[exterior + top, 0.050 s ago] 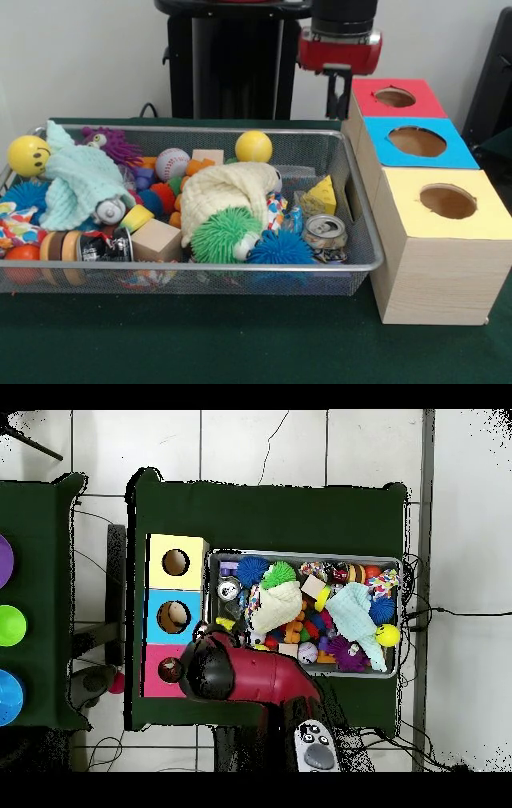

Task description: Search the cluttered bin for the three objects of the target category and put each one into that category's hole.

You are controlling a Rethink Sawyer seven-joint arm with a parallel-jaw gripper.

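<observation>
The end effector (339, 90) hangs just left of the box with three holes (416, 142), at its rearmost hole (394, 97). In the front view, the wire bin (364, 264) sits on the desk (240, 344) to the end effector's left and nearer the camera, touching the box. In the bin, the crushed can (326, 236) lies closest to the box, the cheese wedge (323, 194) just behind it, and the baseball (172, 163) farther left.
</observation>
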